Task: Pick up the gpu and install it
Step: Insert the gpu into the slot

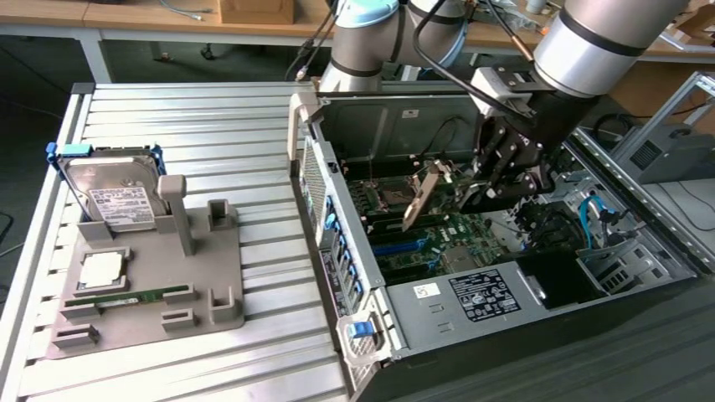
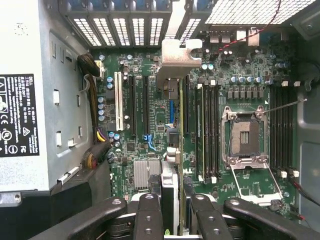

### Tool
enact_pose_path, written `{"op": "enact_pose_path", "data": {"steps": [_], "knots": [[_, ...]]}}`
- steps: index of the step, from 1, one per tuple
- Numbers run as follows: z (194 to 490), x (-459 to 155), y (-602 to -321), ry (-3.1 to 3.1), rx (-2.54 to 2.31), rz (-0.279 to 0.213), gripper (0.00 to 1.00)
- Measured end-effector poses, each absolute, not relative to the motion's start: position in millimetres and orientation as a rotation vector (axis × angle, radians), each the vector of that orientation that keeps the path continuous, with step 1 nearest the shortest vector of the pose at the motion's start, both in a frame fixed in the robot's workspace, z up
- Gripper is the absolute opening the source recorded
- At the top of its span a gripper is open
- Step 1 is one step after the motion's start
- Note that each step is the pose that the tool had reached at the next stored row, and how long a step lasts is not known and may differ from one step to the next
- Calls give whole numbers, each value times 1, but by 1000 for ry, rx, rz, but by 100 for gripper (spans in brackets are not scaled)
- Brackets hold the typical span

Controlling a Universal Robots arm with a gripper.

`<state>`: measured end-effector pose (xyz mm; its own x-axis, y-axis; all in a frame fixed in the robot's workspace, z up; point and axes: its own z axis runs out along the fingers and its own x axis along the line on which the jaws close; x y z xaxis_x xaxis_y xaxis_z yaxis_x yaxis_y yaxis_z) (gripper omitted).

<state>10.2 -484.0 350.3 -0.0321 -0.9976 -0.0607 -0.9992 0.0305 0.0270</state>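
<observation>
Nearest in the exterior view, a grey fixture (image 1: 146,322) on the slatted counter (image 1: 223,126) carries a green memory stick (image 1: 129,296), and a hard drive (image 1: 112,197) stands at its far end. Beyond, inside the open computer case (image 1: 380,126), the tool (image 1: 491,186) is clamped on the gpu (image 1: 423,197). The card is held tilted over the motherboard (image 1: 436,243), with its silver bracket (image 2: 175,55) toward the case's slotted rear wall.

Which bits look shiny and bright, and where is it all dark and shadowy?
Exterior view: the arm's silver shell gleams, the slatted table is brightly lit, and the computer case has a black shadowy pit inside. Wrist view: the metal bracket of the gpu catches the light, while the tool gripping it looks nearly black.
</observation>
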Motion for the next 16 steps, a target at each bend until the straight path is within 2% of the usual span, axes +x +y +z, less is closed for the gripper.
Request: {"op": "enact_pose_path", "data": {"steps": [16], "knots": [[346,8,-487,2237,-2168,96,27]]}}
